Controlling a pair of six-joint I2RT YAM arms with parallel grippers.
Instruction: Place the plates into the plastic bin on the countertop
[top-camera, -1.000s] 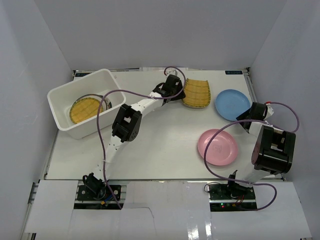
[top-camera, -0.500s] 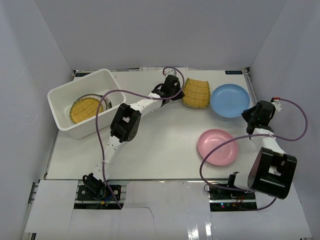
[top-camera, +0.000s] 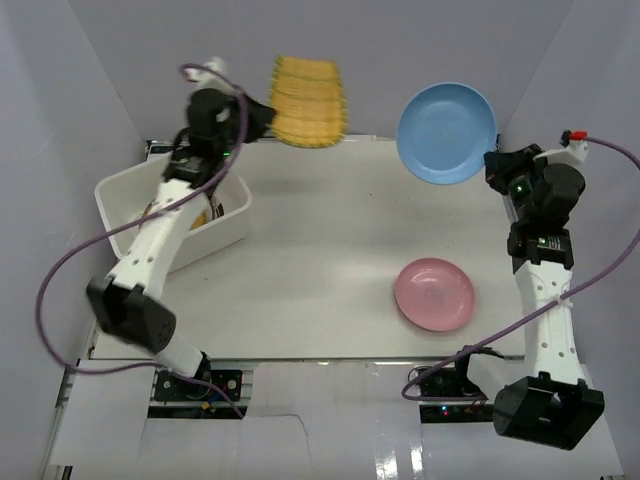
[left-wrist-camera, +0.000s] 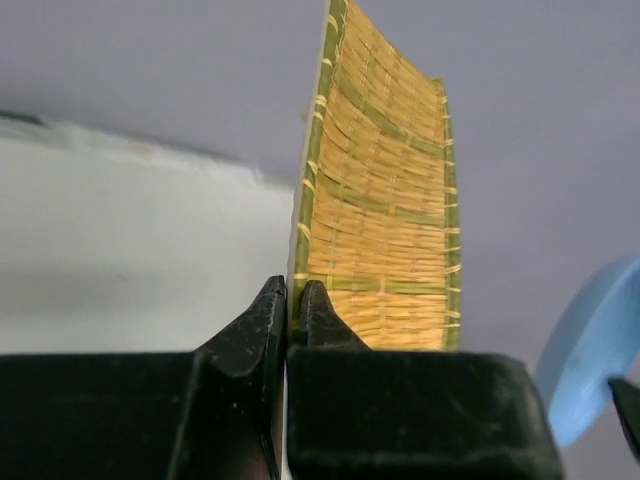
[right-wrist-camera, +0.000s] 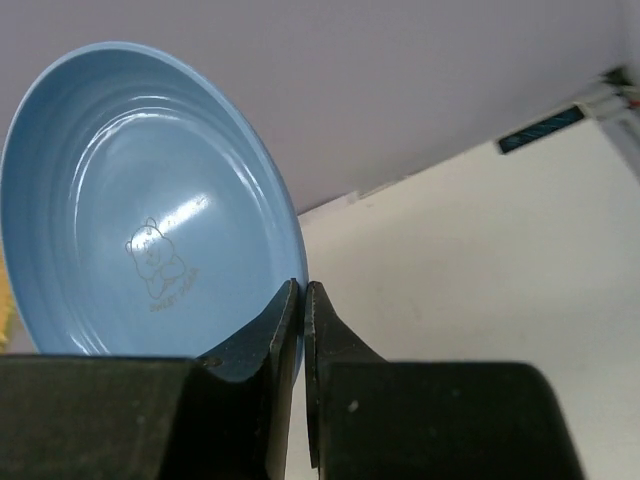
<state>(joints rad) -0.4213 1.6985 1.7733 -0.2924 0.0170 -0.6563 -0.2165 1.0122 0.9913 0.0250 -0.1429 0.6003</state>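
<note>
My left gripper (top-camera: 262, 112) is shut on the edge of the rectangular yellow woven plate (top-camera: 308, 102) and holds it high in the air, right of the white plastic bin (top-camera: 128, 187); the plate fills the left wrist view (left-wrist-camera: 385, 215) above the gripper (left-wrist-camera: 293, 300). My right gripper (top-camera: 492, 162) is shut on the rim of the light blue plate (top-camera: 446, 132), held high at the right; the plate shows in the right wrist view (right-wrist-camera: 140, 210) with the gripper (right-wrist-camera: 302, 300) on its rim. The pink plate (top-camera: 434, 294) lies on the countertop (top-camera: 320, 260). A round yellow plate (top-camera: 203, 212) lies in the bin, mostly hidden by my left arm.
Pale grey walls (top-camera: 330, 60) enclose the countertop on three sides. The bin stands at the back left, angled. Purple cables (top-camera: 60, 270) hang from both arms. The arm bases (top-camera: 200, 385) sit at the near edge.
Both arms rose from the table. The left lifted the woven plate up and to the left toward the bin. The right lifted the blue plate high above the back right.
</note>
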